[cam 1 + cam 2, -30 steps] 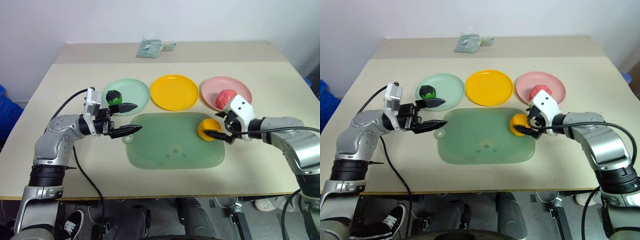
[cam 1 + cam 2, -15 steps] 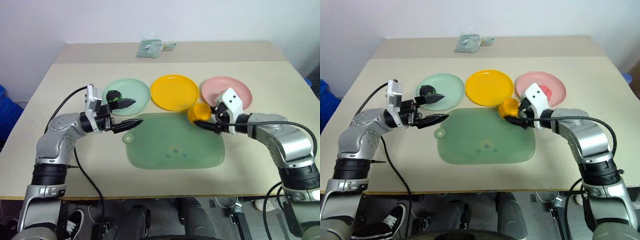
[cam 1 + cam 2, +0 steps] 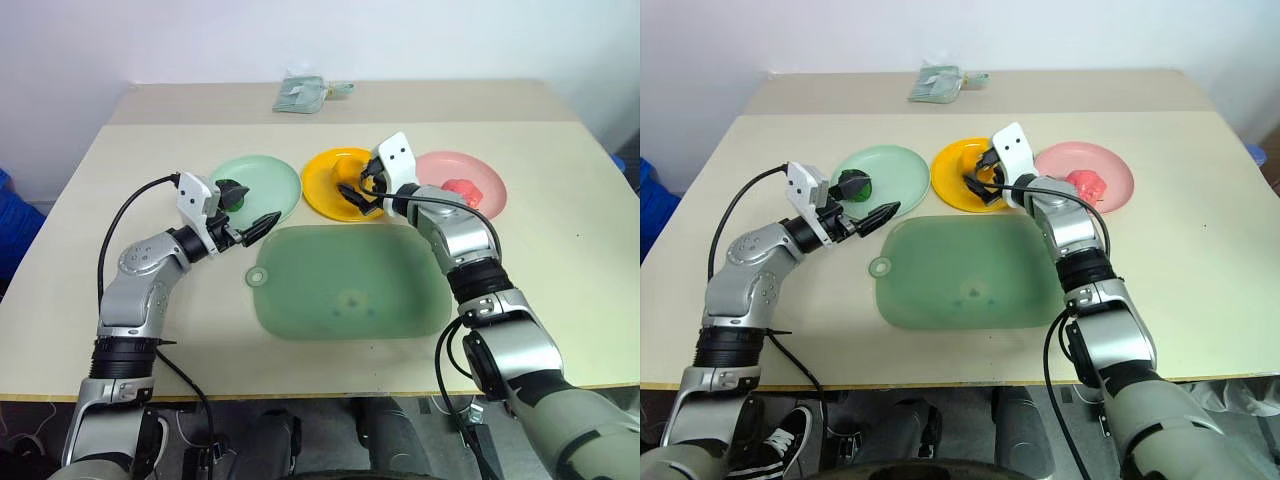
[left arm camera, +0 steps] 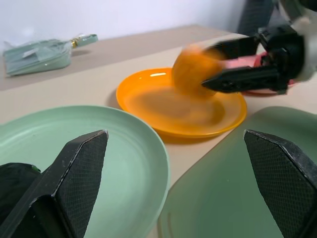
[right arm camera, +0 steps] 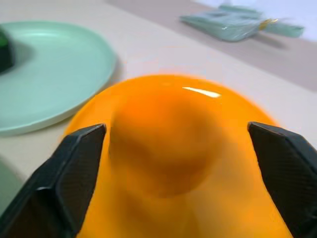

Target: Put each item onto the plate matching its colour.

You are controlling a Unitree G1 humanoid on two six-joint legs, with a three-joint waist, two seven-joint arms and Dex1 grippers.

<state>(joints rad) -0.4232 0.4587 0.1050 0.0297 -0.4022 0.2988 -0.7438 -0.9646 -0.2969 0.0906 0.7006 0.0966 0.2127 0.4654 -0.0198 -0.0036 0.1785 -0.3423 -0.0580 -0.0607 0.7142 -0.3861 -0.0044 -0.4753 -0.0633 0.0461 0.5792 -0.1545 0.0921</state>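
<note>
Left gripper [image 3: 249,213] fingers spread, empty, over near edge of green plate [image 3: 270,182]. Dark green lump [image 3: 231,190] sits on that plate, left part; long axis unclear. Right gripper [image 3: 357,196] fingers spread wide over yellow plate [image 3: 330,200], mid-table. Orange fruit [image 4: 193,69] between fingers above that plate, blurred; roundish, no clear long axis; contact cannot tell. Red apple [image 3: 459,189] on pink plate [image 3: 485,178], toward table's right edge.
</note>
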